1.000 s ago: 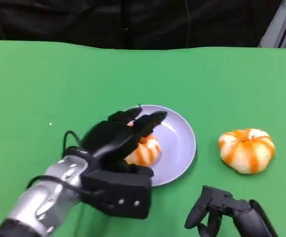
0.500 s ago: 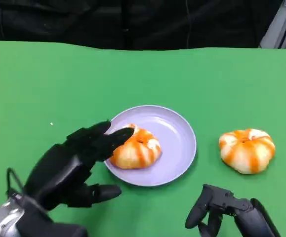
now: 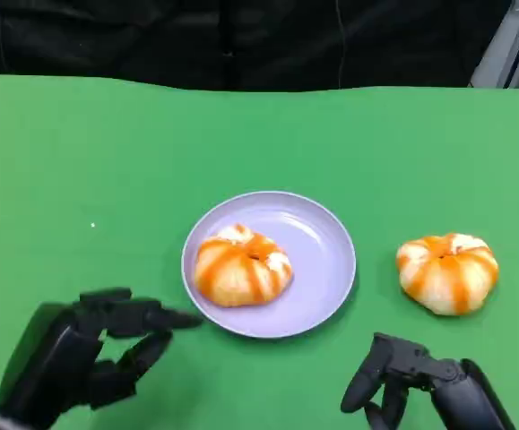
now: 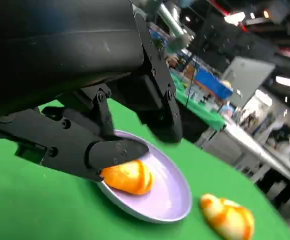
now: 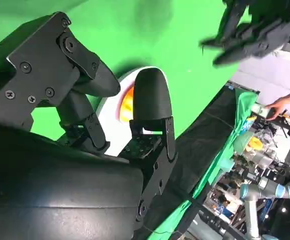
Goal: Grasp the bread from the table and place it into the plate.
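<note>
An orange-and-white striped bread (image 3: 241, 266) lies on the left half of the lavender plate (image 3: 317, 260) in the middle of the green table. A second, like bread (image 3: 447, 271) sits on the table right of the plate. My left hand (image 3: 89, 354) is low at the front left, off the plate, fingers apart and holding nothing. My right hand (image 3: 411, 381) rests at the front right, below the second bread, fingers nearly closed and holding nothing. The left wrist view shows the bread (image 4: 128, 176) in the plate (image 4: 170, 195) just past my fingers (image 4: 114, 152).
Green cloth covers the table (image 3: 80, 161), with a dark backdrop (image 3: 241, 40) behind its far edge. In the right wrist view a person's hand (image 5: 285, 102) shows far off beside cluttered benches.
My left hand has let go of the bread in the plate and drawn back toward the front left. The right hand has stayed put.
</note>
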Tool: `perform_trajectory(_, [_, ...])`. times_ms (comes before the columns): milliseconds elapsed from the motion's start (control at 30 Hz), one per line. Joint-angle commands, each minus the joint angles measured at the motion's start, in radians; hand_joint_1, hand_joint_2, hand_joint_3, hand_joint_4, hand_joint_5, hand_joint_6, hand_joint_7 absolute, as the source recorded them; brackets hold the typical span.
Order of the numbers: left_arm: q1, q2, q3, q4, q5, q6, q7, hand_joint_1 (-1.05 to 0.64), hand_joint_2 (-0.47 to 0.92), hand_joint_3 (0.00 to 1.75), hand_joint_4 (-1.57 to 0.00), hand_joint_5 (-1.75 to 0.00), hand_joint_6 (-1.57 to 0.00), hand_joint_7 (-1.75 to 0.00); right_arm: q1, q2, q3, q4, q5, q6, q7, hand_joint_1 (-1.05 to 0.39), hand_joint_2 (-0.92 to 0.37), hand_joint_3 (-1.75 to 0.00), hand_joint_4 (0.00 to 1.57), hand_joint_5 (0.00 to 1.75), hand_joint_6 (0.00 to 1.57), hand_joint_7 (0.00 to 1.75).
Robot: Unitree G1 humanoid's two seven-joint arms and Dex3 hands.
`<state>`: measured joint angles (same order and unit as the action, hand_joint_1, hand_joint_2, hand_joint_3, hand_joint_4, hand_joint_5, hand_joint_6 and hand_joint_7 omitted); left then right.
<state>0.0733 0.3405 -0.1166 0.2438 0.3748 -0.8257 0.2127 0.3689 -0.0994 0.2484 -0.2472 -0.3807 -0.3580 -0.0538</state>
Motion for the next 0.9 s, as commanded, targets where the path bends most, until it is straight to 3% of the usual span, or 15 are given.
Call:
perform_trajectory(33, [0.028, -0.045, 0.039, -0.022, -0.039, -0.001, 0.012, 0.07, 0.25, 1.53, -0.88, -1.66, -0.93, -1.23, 0.004, -0.016, -0.011, -0.011, 0.012, 0.002, 0.007, -0.01, -0.31, -1.4, 0.8, 1.75, 0.76, 1.36])
perform_trajectory(400, [0.01, -0.093, 0.062, -0.012, -0.105, 0.047, -0.057, 0.08, 0.24, 1.54, -0.93, -1.63, -0.89, -1.41, -0.02, -0.012, -0.007, 0.016, 0.006, -0.01, -0.005, 0.04, -0.26, -1.45, 0.82, 1.72, 0.77, 1.35])
perform_trajectory(733, [-0.006, -0.077, 0.059, -0.001, -0.063, 0.015, -0.089, 0.04, 0.18, 1.59, -0.94, -1.67, -0.88, -1.44, -0.01, -0.016, -0.014, 0.008, 0.003, 0.002, -0.003, 0.01, -0.31, -1.38, 0.81, 1.72, 0.76, 1.32])
perform_trajectory(900, [-0.014, -0.066, 0.06, 0.006, 0.016, -0.007, -0.072, -0.05, 0.19, 1.58, -0.93, -1.69, -0.89, -1.4, -0.014, -0.022, -0.02, 0.015, 0.009, -0.01, -0.001, -0.01, -0.32, -1.36, 0.82, 1.73, 0.77, 1.32])
